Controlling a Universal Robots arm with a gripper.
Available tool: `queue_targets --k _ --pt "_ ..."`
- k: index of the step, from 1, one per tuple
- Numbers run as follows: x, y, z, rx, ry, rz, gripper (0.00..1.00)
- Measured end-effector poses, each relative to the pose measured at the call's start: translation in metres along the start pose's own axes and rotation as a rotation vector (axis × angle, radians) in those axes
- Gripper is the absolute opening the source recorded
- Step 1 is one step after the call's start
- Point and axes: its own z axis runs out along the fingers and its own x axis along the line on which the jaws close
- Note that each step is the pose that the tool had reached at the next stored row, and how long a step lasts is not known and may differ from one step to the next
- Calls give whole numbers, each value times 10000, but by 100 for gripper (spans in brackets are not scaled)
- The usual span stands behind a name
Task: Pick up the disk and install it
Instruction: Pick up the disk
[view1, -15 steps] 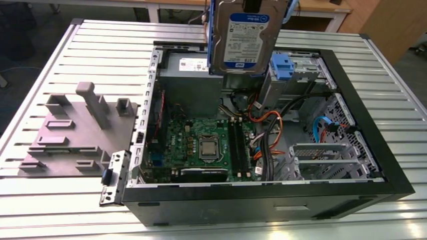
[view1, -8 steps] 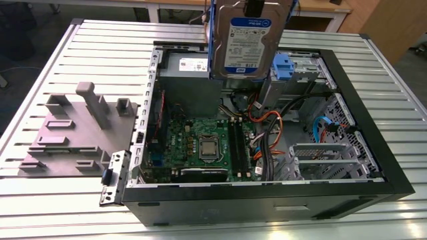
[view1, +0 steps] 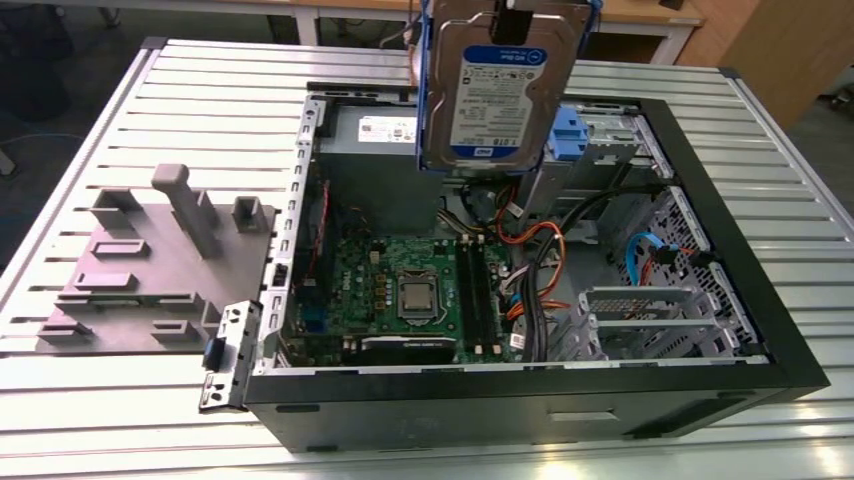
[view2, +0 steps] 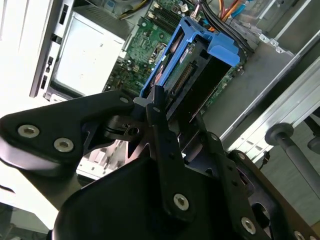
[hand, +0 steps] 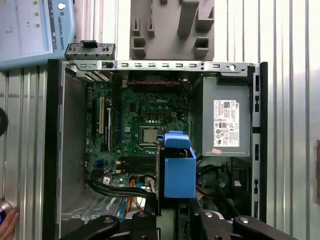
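One disk (view1: 494, 90) upright in the pinch of the hand (view2: 151, 102), high above the open computer case (view1: 534, 410).

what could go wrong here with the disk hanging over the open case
1. The gripper holds the disk by one end, upright above the case; a slip would likely drop it onto the motherboard.
2. The loose orange and black cables beneath it could snag its blue carrier if lowered.
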Motion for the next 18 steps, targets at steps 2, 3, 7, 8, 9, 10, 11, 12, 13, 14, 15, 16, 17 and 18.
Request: queue_targets --k 2,3,7,8,9,10,11,12,13,14,15,16,17,18 --pt "28 0 0 -1 26 1 35" --pt "42 0 1 0 37 2 35" --pt "93 0 2 0 87 4 35" --pt "108 -1 2 0 98 4 35" --pt "123 -1 3 0 111 4 35" --pt "137 -1 3 0 124 5 35" --pt "152 -1 3 1 137 5 35" --pt "168 -1 3 0 149 5 35" --pt "185 -1 4 1 158 6 35" --pt "202 -1 4 0 168 6 35" --pt "217 -1 4 1 180 7 35" --pt "234 -1 5 0 190 7 35" --pt "252 -1 5 0 201 7 35" --pt "269 -1 6 1 211 8 35"
